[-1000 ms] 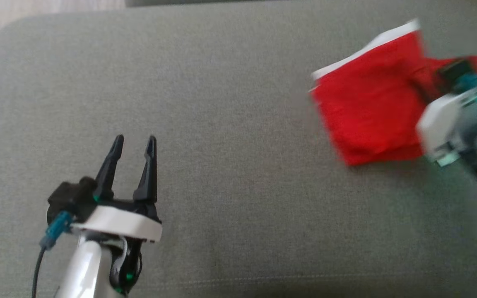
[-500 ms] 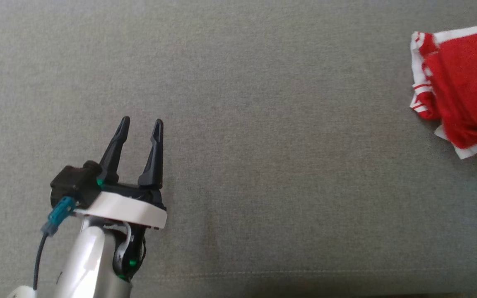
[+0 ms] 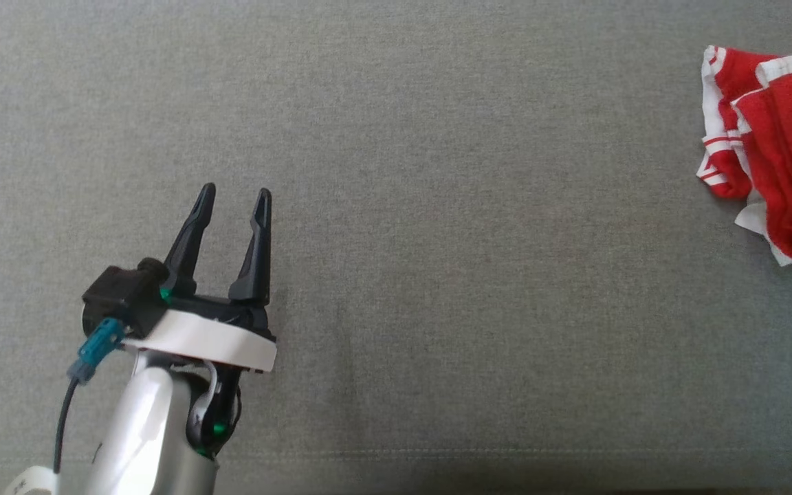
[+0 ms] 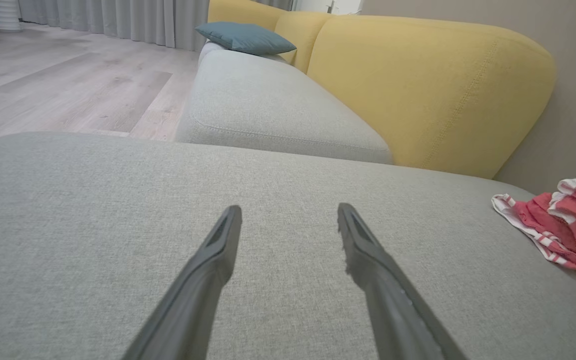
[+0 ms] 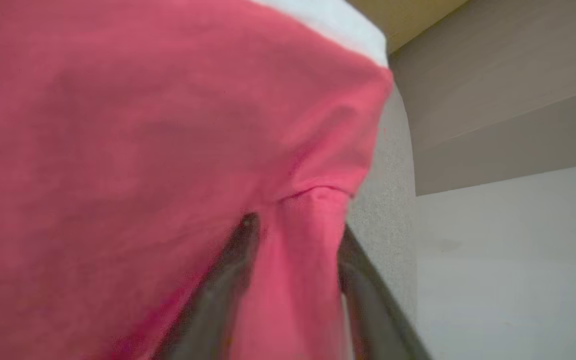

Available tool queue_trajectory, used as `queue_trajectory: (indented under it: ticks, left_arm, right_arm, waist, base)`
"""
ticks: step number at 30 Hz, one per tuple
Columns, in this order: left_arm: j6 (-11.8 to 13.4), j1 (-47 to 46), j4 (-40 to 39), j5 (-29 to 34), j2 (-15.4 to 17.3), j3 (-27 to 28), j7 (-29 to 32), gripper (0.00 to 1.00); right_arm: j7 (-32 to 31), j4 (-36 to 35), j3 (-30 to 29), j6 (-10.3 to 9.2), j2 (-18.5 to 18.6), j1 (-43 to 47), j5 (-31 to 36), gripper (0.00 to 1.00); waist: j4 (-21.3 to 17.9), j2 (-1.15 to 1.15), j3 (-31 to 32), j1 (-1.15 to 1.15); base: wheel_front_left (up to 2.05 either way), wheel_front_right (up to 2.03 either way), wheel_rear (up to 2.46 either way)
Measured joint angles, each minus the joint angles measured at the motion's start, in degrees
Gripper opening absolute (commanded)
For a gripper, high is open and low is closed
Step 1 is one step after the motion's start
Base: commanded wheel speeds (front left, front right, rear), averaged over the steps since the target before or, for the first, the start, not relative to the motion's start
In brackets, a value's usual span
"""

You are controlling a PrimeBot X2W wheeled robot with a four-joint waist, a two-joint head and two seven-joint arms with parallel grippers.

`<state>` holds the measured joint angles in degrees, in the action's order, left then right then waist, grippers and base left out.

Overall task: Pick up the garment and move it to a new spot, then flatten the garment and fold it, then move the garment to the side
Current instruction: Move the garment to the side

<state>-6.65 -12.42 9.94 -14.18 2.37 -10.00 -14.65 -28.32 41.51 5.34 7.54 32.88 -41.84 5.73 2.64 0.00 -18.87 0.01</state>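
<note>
**Head view:** we look almost straight down on the grey cushion (image 3: 437, 172) from well above, with the left claw (image 3: 236, 191) at lower left.

**Left wrist view:** we look low along that claw, across the same cushion toward the yellow sofa back (image 4: 418, 90).

These two views share the cushion and the red garment (image 3: 781, 151), which lies at the right edge of each.

**Right wrist view:** we sit very close to the garment, which is blurred around the right claw (image 5: 293, 225).

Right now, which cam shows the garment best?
Head view: the garment lies sharp from above on the grey cushion, cropped at the right edge. Left wrist view: low angle, also cropped. Right wrist view: too close, blurred cloth between the fingers of the right gripper.
</note>
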Motion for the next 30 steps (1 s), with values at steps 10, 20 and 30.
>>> queue_trajectory:
  ticks: [10,20,30]
  left_arm:
    - [-0.2,0.5,0.8,0.4,0.0,0.8,0.0,1.00]
    - [0.5,4.3,-0.5,0.4,0.0,1.9,0.0,1.00]
    - [1.7,8.4,-1.1,0.4,0.0,3.0,0.0,1.00]
  right_arm:
    - [7.4,-5.7,-5.6,0.00,-7.3,0.4,4.9,1.00]
    - [24.3,-12.7,-0.7,0.00,-19.9,7.2,-5.7,1.00]
    - [36.0,-17.2,3.2,0.00,-27.6,23.4,-10.8,1.00]
  waist:
    - [-1.0,0.00,4.2,0.00]
    - [-1.7,0.00,12.2,-0.01]
    - [-1.6,0.00,18.5,-0.01]
  base:
    - [0.00,0.00,0.00]
    - [0.00,0.00,0.00]
    - [0.00,0.00,0.00]
